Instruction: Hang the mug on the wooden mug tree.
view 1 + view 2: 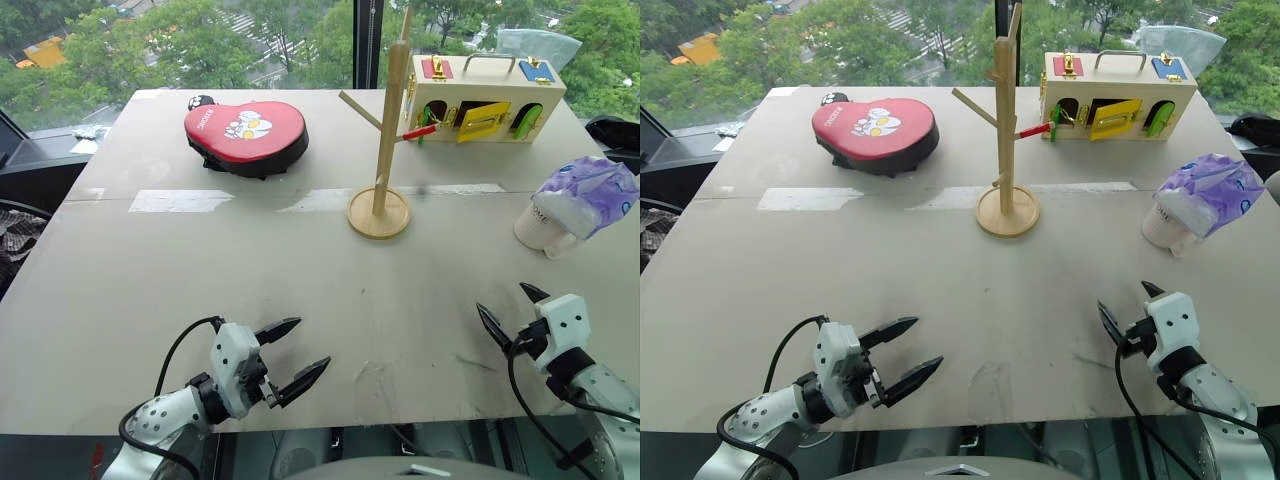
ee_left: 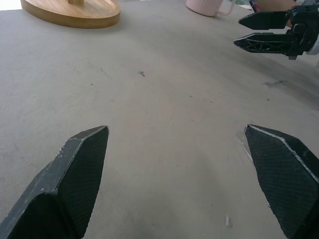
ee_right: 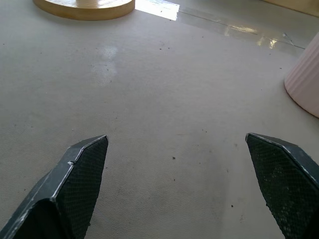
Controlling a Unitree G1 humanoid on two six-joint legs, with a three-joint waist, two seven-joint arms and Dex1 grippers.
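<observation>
The mug (image 1: 540,228) is seen at right of frame, partly covered by a purple-patterned bag (image 1: 590,195); the wooden mug tree (image 1: 385,140) is set at upper centre. Both the left gripper (image 1: 298,352) and right gripper (image 1: 510,312) are held wide apart, empty, low in frame.

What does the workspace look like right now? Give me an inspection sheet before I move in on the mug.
Surface: grey table, scuffed, with pale tape strips across the middle.
Job's things: mug at the right edge, standing upright, partly covered by a purple-patterned plastic bag; wooden mug tree upright at centre, pegs bare.
Clutter: red padded mitt far left; wooden box with coloured doors far right, behind the tree.
Grippers: left gripper and right gripper both open, empty, over the near edge.
Cables: black cable looping along the left arm; another along the right.
Surroundings: window with trees and a street below.
</observation>
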